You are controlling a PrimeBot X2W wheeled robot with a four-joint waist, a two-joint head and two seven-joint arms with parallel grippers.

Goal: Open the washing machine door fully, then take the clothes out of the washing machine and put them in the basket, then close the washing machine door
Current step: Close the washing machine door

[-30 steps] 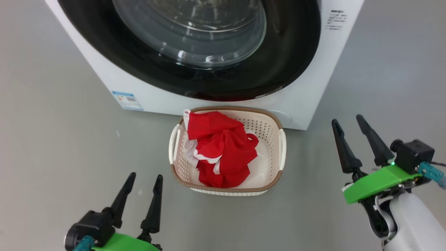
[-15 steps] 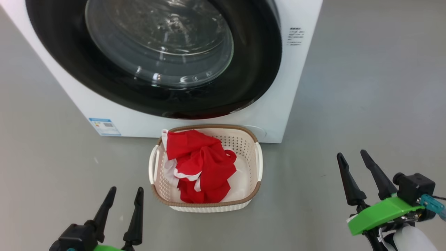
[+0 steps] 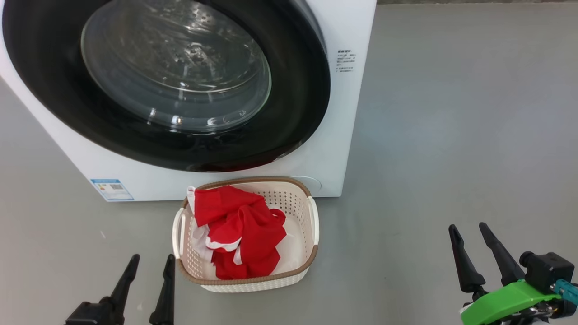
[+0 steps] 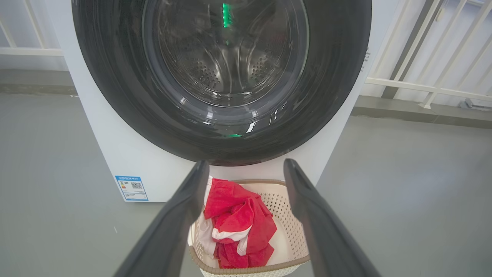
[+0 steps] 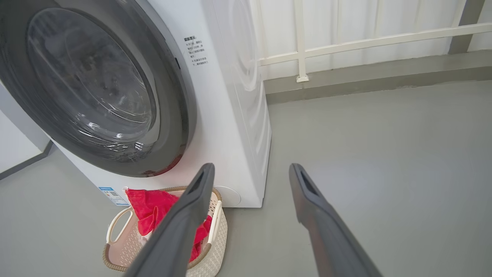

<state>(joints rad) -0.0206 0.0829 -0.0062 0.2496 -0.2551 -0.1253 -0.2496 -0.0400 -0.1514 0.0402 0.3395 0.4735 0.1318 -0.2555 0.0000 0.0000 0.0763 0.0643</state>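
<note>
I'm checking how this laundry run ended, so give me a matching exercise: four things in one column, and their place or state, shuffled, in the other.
1 washing machine door
2 red clothes
3 basket
4 right pincer

A on the floor before the washing machine
B open, empty
C shut
D in the basket

Pairs: 1-C, 2-D, 3-A, 4-B

clothes [image 3: 239, 237] in basket [image 3: 311, 214] — before washing machine [image 3: 347, 113], on floor [image 3: 451, 135]
</note>
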